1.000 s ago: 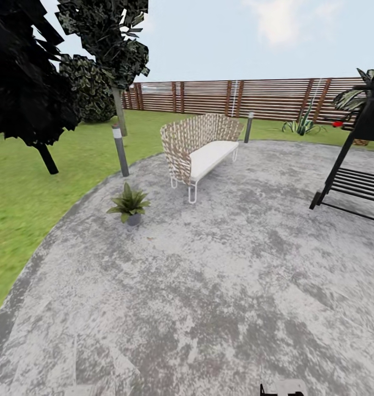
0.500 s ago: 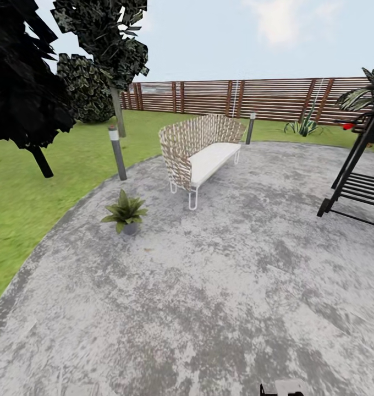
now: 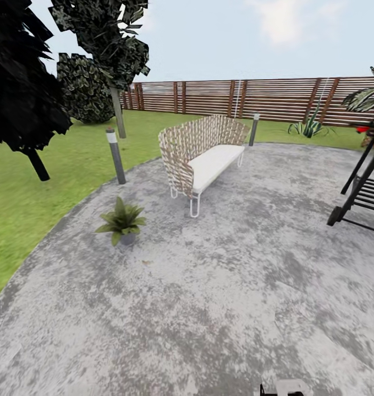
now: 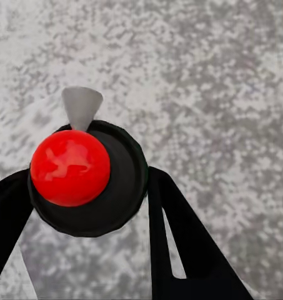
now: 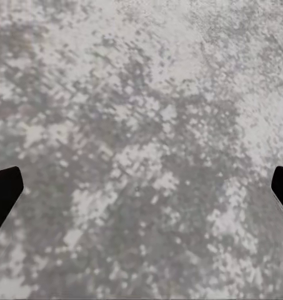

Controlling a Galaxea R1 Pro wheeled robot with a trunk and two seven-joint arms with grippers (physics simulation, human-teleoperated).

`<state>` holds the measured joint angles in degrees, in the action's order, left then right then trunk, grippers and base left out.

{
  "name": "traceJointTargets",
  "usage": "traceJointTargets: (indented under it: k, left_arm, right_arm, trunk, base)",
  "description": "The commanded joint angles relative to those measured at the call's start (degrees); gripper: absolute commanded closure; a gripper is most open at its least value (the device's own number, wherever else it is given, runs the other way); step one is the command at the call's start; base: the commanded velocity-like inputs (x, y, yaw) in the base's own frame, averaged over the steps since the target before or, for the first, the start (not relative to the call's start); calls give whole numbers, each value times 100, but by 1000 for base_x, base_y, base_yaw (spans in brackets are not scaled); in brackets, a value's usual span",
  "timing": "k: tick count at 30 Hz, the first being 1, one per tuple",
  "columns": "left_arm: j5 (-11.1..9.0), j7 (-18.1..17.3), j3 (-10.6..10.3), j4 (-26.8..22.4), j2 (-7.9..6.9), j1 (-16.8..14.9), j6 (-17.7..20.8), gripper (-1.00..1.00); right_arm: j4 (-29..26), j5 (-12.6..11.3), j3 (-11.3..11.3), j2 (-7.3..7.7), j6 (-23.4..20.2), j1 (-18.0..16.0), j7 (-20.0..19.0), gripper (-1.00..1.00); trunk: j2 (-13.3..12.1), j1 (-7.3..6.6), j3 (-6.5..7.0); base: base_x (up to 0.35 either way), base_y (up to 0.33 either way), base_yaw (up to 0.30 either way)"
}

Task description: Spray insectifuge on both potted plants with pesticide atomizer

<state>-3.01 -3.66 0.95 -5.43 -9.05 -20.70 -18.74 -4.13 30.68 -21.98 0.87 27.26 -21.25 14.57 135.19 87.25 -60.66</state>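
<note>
Left gripper (image 4: pixel 85 206) is clamping the atomizer (image 4: pixel 85 178) over the patio (image 3: pixel 236 286). Right gripper (image 5: pixel 141 187) is hanging wide apart, empty. One plant is sitting in its pot (image 3: pixel 127 238), left, near the bench (image 3: pixel 203 157).

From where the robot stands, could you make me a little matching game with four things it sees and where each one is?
Things:
1. potted plant
2. wicker bench
3. pesticide atomizer
4. wooden fence

Places:
A. between the left end effector's fingers
B. beyond the lawn, at the back
C. on the patio, near its left rim
D. mid-patio, white cushion on its seat

Pairs: 1-C, 2-D, 3-A, 4-B
</note>
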Motion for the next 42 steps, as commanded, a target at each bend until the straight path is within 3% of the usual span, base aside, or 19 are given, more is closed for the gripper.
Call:
traceJointTargets:
  k: [1, 14, 32, 42]
  left_arm:
    - [-33, -39, 11, 7, -1, -4, -16, 100]
    - [-33, -39, 11, 7, -1, -4, -16, 100]
    - [-33, -39, 11, 7, -1, -4, -16, 100]
    - [-33, -39, 11, 7, 1, -4, -16, 100]
  right_arm:
    - [8, 61, -33, 0, 17, -5, 28, -100]
    - [12, 61, -31, 0, 17, -2, 28, -100]
    - [13, 61, -28, 0, 17, -6, 28, -100]
    - [17, 68, -32, 0, 17, -6, 28, -100]
  trunk:
    - [2, 2, -5]
    - [2, 2, -5]
    - [2, 2, -5]
    - [2, 2, -5]
  base:
    - [338, 0, 186]
    - [338, 0, 266]
    - [338, 0, 19]
    - [338, 0, 226]
